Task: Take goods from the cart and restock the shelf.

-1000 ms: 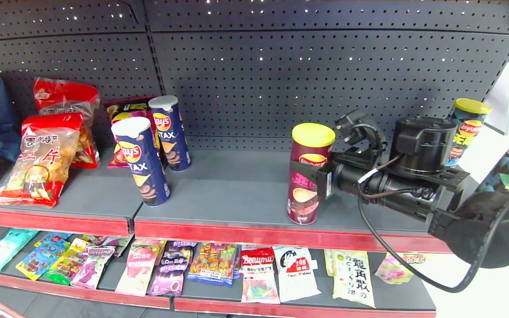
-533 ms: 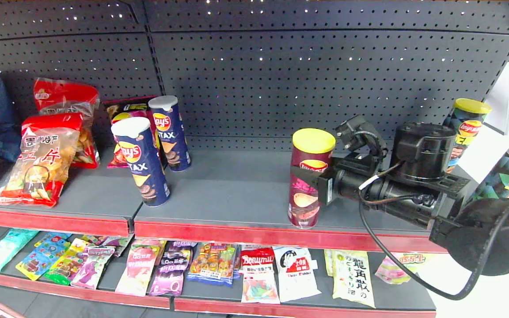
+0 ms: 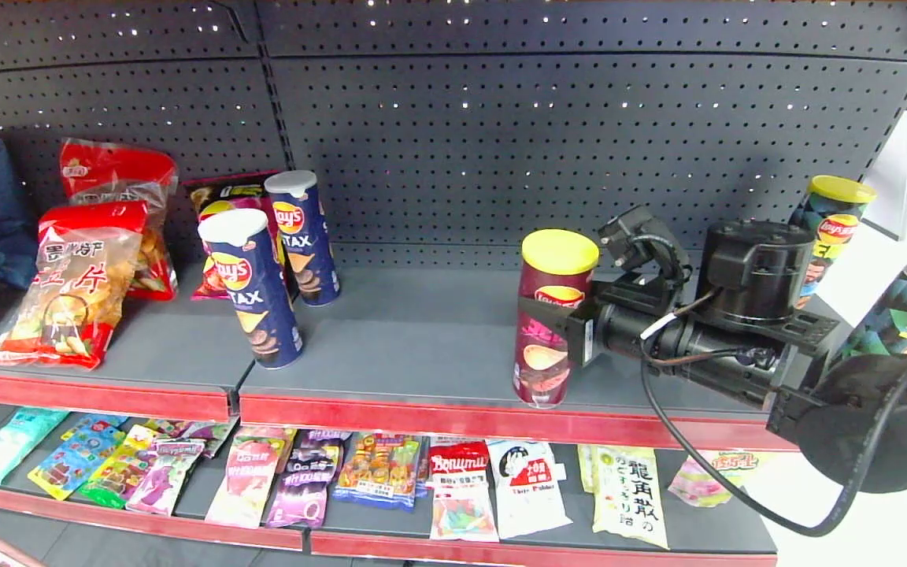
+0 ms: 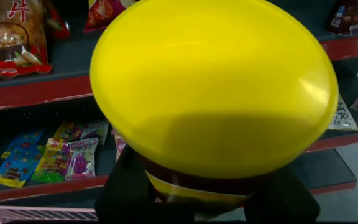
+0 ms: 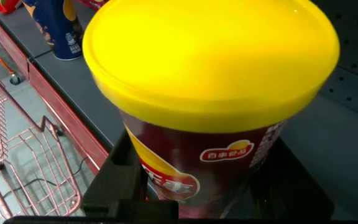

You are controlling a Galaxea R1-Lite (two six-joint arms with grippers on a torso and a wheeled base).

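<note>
A maroon chip can with a yellow lid stands upright on the grey shelf, close to its red front edge. My right gripper comes in from the right and is shut around the can's middle. In the right wrist view the same can sits between the dark fingers. A second maroon can with a yellow lid is held in my left gripper, out in front of the shelving.
Two blue chip cans and red snack bags stand at the shelf's left. Dark cans with yellow lids stand at the right end. Candy packets line the lower shelf. A pink wire cart stands before the shelving.
My right arm has lowered the maroon can slightly and shifted it a little toward the shelf's front edge. In the last half second it has hardly moved.
</note>
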